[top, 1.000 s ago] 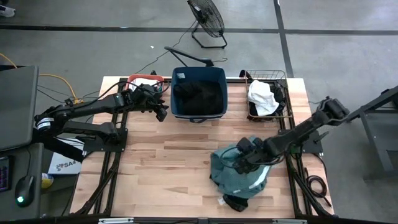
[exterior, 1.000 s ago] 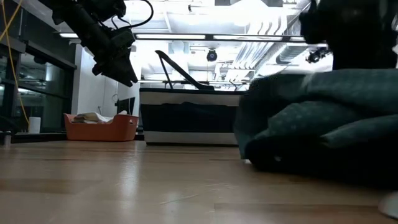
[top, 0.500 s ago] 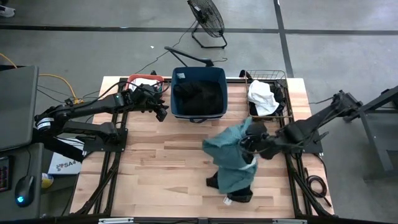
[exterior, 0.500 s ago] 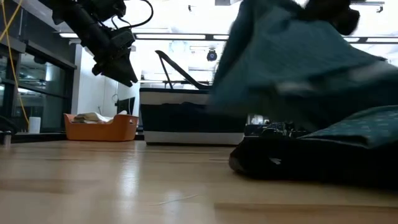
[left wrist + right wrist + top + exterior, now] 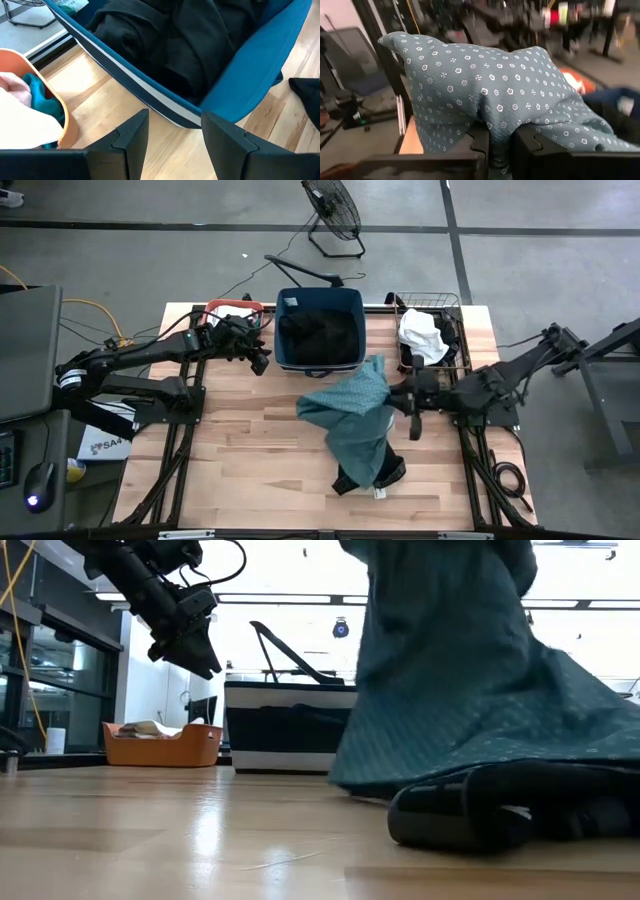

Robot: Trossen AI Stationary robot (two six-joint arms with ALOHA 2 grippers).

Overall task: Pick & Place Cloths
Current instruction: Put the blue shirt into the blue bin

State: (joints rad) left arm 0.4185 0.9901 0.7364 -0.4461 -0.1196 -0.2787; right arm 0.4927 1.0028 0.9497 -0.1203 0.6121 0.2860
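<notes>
While the left gripper (image 5: 258, 360) hangs with its fingers (image 5: 131, 136) spread over the desk's far edge, between the orange basin (image 5: 216, 308) and the navy tub (image 5: 320, 362), the right gripper (image 5: 392, 399) is clamped on the teal-green cloth (image 5: 352, 423). Pinched at one bunched fold, the cloth drapes from mid-air near the desk's middle, its hem trailing onto a black garment (image 5: 358, 477) toward the near edge. That high hold probably serves to lift it clear for the tub, which already holds black cloths (image 5: 318, 333).

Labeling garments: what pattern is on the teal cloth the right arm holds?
Small white dots on the teal cloth; clearest in the right wrist view.
</notes>
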